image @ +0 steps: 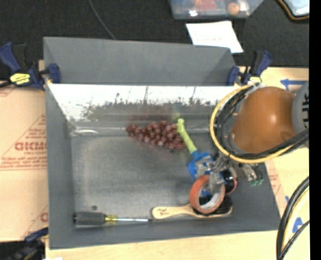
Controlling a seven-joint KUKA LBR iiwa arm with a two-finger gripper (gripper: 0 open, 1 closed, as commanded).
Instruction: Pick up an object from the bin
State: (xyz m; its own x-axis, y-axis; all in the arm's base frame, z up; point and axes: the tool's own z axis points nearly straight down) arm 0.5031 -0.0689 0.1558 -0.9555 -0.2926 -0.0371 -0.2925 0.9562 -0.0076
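Five loose things lie in the grey bin (60,161), and the nearest are along the front wall: a screwdriver (103,219) with a black handle at the left, and a wooden spoon (174,213) whose right end runs under an orange ring (195,196) with a blue inside, in the front right corner. The gripper (217,180) hangs right over that ring, touching or nearly touching its upper edge. Whether it is spread or pressed together I cannot tell, since cables and the arm's orange cover (261,121) crowd it. The ring looks the likeliest pick. To take it cleanly, the gripper should probably straddle one wall of the ring rather than its whole width, staying clear of the spoon beneath and the bin's right wall. Just behind lies a green-handled tool (185,137) with a blue head, close enough to get snagged. Farthest back, by the rear wall, sits a bunch of dark red grapes (156,134).
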